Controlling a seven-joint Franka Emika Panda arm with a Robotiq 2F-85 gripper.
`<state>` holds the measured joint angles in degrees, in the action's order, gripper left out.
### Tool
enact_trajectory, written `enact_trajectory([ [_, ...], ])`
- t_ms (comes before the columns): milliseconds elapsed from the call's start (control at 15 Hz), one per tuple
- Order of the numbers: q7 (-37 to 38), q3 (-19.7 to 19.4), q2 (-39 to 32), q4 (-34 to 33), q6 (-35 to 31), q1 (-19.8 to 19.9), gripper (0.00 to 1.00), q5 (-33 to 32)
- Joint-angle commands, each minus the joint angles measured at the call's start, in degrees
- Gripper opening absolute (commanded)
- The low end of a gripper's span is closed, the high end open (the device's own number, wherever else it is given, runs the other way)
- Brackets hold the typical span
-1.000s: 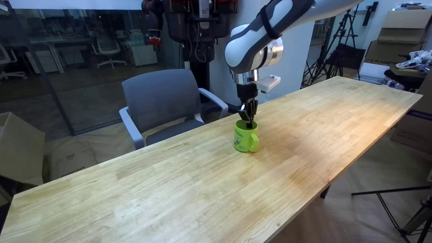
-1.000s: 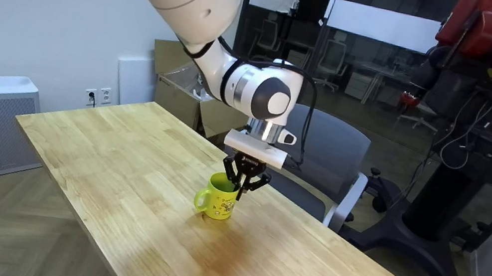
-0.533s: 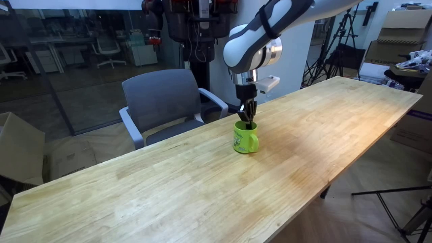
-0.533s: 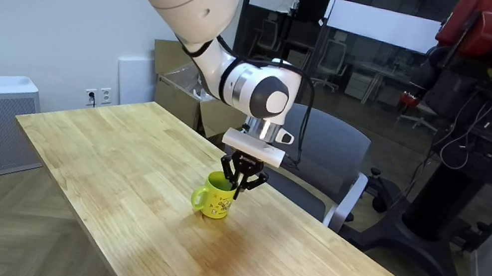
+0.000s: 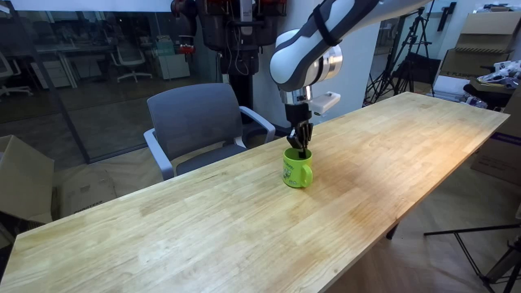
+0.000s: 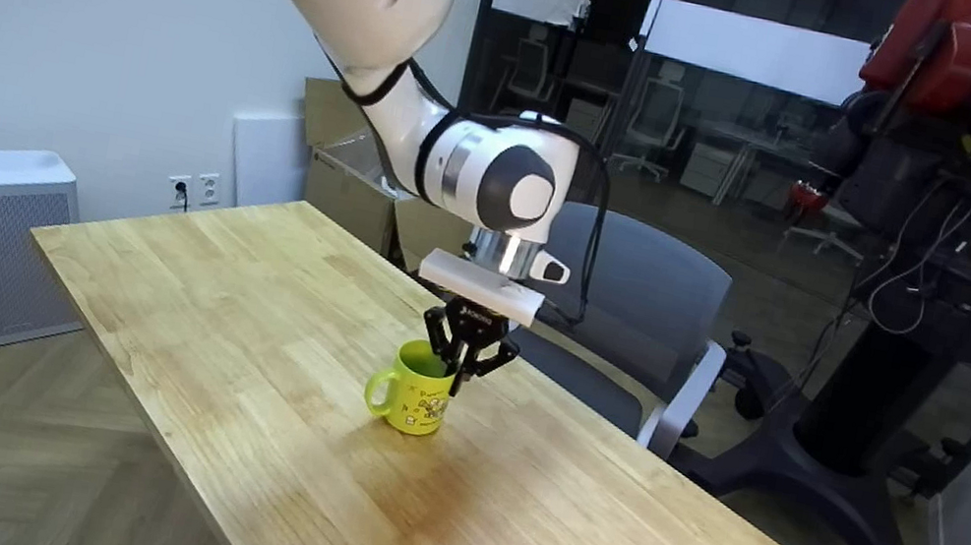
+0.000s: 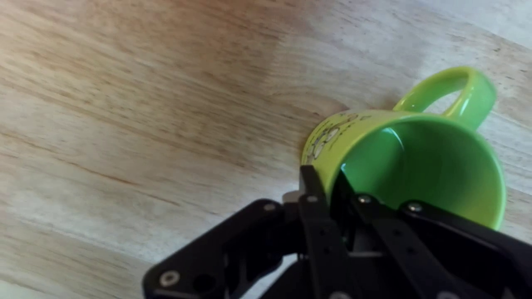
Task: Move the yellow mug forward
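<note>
The yellow-green mug [image 5: 291, 173] stands upright on the wooden table in both exterior views, and it also shows here [image 6: 415, 400]. Its handle is on the side away from the chair. My gripper [image 5: 302, 154] points down at the mug's rim, and also shows in an exterior view [image 6: 457, 377]. In the wrist view, one finger of the gripper [image 7: 326, 182] is outside the mug [image 7: 428, 162] and the other is inside. The fingers are closed on the mug's wall. The base of the mug looks on or very close to the table; any small gap cannot be told.
The long wooden table [image 5: 228, 228] carries the mug. A grey chair [image 5: 197, 122] stands at the table's edge close behind the gripper. A dark robot [image 6: 930, 241] stands beyond it. A cardboard box [image 6: 349, 194] is behind the table's far end.
The mug and my gripper have moved together a short way, leftward in an exterior view and slightly toward the camera in an exterior view. The fingers stay closed on the wall.
</note>
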<state>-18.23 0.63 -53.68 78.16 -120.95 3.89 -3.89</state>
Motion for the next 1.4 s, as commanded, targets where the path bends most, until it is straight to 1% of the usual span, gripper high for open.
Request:
enact_trajectory([
  [0, 8.2, -1.4, 9.2, 13.9, -3.3, -2.4, 0.03, -0.7],
  [200, 12.3, -1.2, 13.7, 22.6, -7.7, -3.6, 0.03, -0.2],
  [333, 15.4, -1.8, 16.5, 28.6, -12.6, -5.2, 0.03, -1.0],
  [600, 20.5, -2.2, 22.2, 40.5, -22.5, -7.4, 0.03, -0.7],
  [800, 23.0, -1.5, 26.3, 48.2, -27.6, -8.1, 0.03, 0.7],
  [1067, 21.0, 1.0, 30.1, 55.7, -32.5, -6.3, 0.03, 5.2],
  [1333, 18.7, 1.7, 31.7, 59.7, -38.8, -4.2, 0.03, 8.0],
])
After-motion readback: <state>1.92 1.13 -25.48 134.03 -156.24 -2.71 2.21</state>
